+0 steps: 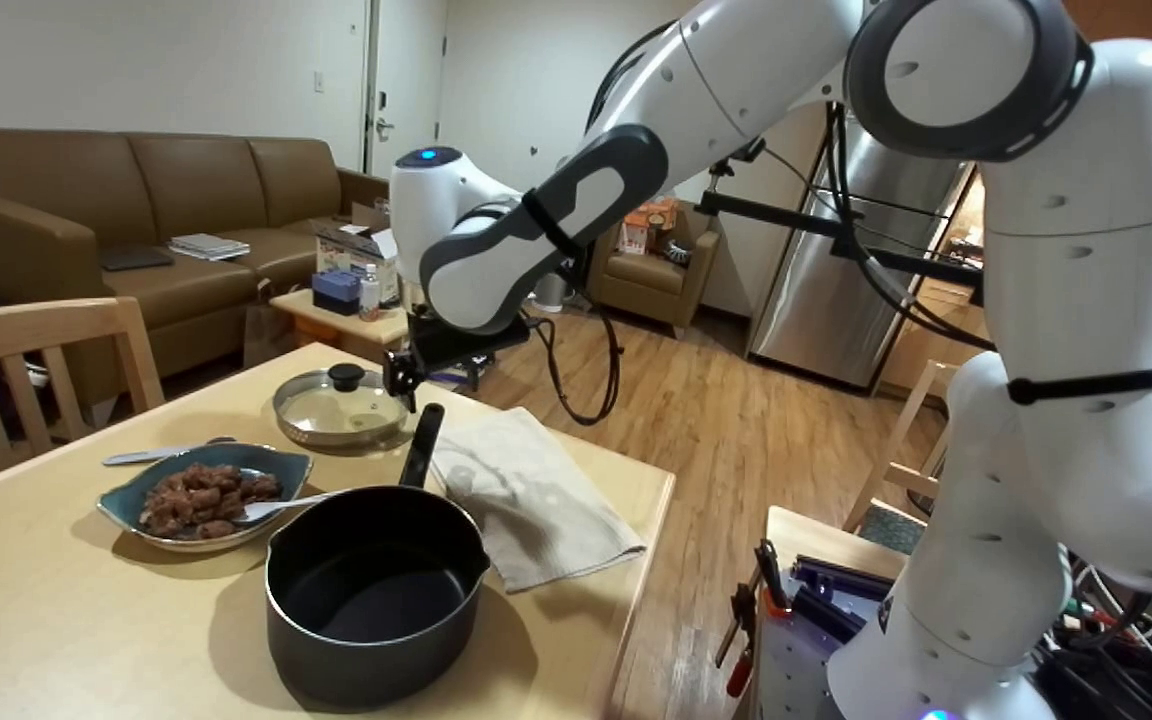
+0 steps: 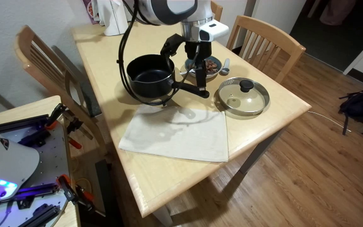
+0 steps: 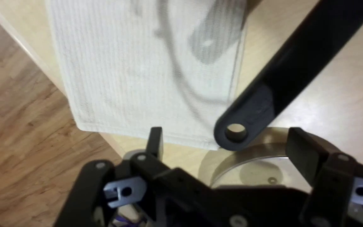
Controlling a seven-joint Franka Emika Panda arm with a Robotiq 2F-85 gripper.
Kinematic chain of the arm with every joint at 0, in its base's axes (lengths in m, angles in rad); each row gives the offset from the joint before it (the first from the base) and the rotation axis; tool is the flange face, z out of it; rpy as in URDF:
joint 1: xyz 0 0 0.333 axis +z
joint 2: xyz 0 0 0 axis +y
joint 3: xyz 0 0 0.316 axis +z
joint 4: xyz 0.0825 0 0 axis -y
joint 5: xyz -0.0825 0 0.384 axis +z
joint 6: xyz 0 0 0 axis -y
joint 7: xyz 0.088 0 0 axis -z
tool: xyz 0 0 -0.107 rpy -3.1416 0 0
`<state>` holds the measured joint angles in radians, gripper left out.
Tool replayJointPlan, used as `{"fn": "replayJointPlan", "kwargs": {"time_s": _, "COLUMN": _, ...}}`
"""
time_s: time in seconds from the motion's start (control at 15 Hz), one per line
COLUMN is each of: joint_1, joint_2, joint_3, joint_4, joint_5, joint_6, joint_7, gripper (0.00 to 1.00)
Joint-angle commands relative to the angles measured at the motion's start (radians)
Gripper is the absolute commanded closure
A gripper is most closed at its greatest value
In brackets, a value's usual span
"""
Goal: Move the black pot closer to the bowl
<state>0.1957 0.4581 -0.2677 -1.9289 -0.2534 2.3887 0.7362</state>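
black pot [image 1: 376, 610]: round, matte, dark inside, long straight handle [image 1: 423, 448] | upright on desk [image 1: 46, 630] | near bowl [image 1: 281, 465], apart | bowl: teal, upright, heaped with brown chunks [image 1: 198, 498]

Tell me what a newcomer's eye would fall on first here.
Most likely the white robot arm, which dominates the top and right of an exterior view and reaches across to the wooden table. Next, perhaps, the black saucepan standing on that table, its long handle ending near the open gripper. Beside the saucepan, the blue bowl of what looks like cooked meat would probably draw the eye too.
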Motion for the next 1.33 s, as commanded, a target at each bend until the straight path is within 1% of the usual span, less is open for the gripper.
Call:
{"fn": "replayJointPlan", "kwargs": {"time_s": 0.0, "joint_1": -0.021, "joint_2": 0.004, "joint_3": 0.023, "joint_4": 0.004, "joint_5": -0.05, "joint_6": -0.042, "joint_7": 0.048, "gripper": 0.0}}
{"fn": "replayJointPlan", "kwargs": {"time_s": 0.13, "joint_1": -0.013, "joint_2": 0.019, "joint_3": 0.022, "joint_4": 0.01, "joint_5": -0.077, "joint_6": -0.081, "joint_7": 0.087, "gripper": 0.0}}
{"fn": "replayJointPlan", "kwargs": {"time_s": 0.6, "joint_1": -0.011, "joint_2": 0.026, "joint_3": 0.02, "joint_4": 0.018, "joint_5": -0.082, "joint_6": -0.087, "joint_7": 0.091, "gripper": 0.0}}
{"fn": "replayJointPlan", "kwargs": {"time_s": 0.8, "joint_1": 0.027, "joint_2": -0.025, "joint_3": 0.0, "joint_4": -0.025, "joint_5": -0.123, "joint_6": -0.052, "joint_7": 0.194, "gripper": 0.0}}
{"fn": "replayJointPlan", "kwargs": {"time_s": 1.0, "joint_1": 0.042, "joint_2": -0.063, "joint_3": 0.002, "joint_4": -0.058, "joint_5": -0.174, "joint_6": -0.03, "joint_7": 0.302, "gripper": 0.0}}
{"fn": "replayJointPlan", "kwargs": {"time_s": 1.13, "joint_1": 0.024, "joint_2": -0.069, "joint_3": 0.022, "joint_4": -0.073, "joint_5": -0.155, "joint_6": -0.029, "joint_7": 0.341, "gripper": 0.0}}
{"fn": "replayJointPlan", "kwargs": {"time_s": 1.27, "joint_1": -0.007, "joint_2": -0.039, "joint_3": 0.046, "joint_4": -0.071, "joint_5": -0.112, "joint_6": -0.021, "joint_7": 0.346, "gripper": 0.0}}
